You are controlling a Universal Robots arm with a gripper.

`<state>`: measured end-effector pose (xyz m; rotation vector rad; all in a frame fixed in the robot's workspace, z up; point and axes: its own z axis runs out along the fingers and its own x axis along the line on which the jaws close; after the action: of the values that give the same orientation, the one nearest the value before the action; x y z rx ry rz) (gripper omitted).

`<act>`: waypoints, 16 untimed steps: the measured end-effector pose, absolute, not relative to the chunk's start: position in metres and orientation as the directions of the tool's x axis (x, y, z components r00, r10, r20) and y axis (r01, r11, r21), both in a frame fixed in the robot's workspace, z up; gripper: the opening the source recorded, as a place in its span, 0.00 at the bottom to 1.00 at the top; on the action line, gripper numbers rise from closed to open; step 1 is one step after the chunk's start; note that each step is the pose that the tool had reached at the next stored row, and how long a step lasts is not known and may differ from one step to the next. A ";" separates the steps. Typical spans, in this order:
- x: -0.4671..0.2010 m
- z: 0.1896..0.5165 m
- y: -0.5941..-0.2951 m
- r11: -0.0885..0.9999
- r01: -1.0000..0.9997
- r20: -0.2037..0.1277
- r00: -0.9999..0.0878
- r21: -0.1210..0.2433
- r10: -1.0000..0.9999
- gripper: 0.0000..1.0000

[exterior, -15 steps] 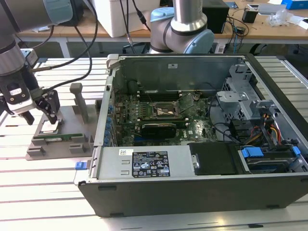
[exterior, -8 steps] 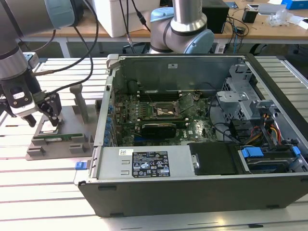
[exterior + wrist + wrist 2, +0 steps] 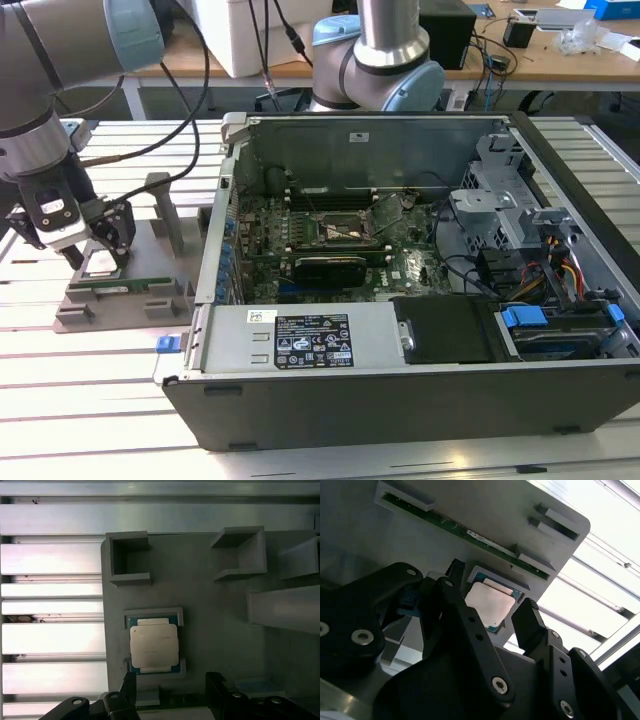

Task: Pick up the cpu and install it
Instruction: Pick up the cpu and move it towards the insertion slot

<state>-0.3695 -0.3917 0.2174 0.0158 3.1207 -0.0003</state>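
The end effector (image 3: 98, 256) hangs open just above the cpu (image 3: 100, 263), and in both wrist views its black fingers (image 3: 525, 617) stand apart on either side of the chip without touching it. The cpu (image 3: 154, 642) lies flat in a shallow seat of the grey holder block (image 3: 210, 605) on the slatted metal table (image 3: 100, 400). We see faint marks on its silvery top but cannot read them. A white sticker (image 3: 310, 340) on the open computer case (image 3: 400, 400) carries print too small to read. A green memory stick (image 3: 130, 286) lies in the holder just beside the cpu. The motherboard (image 3: 400, 268) shows inside the case. The arm (image 3: 60, 40) reaches in from the exterior view's left, wrist pointing down.
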 end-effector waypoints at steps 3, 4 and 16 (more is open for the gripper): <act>-0.369 0.213 -0.385 1.000 -0.007 -0.021 -1.000 -0.011 -0.007 0.66; -0.369 0.212 -0.383 1.000 -0.012 -0.021 -1.000 -0.017 -0.012 0.66; -0.383 0.195 -0.365 0.998 -0.058 -0.020 -0.998 -0.028 -0.059 0.66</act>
<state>-0.3828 -0.3649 0.1953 -0.0915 3.1187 -0.0422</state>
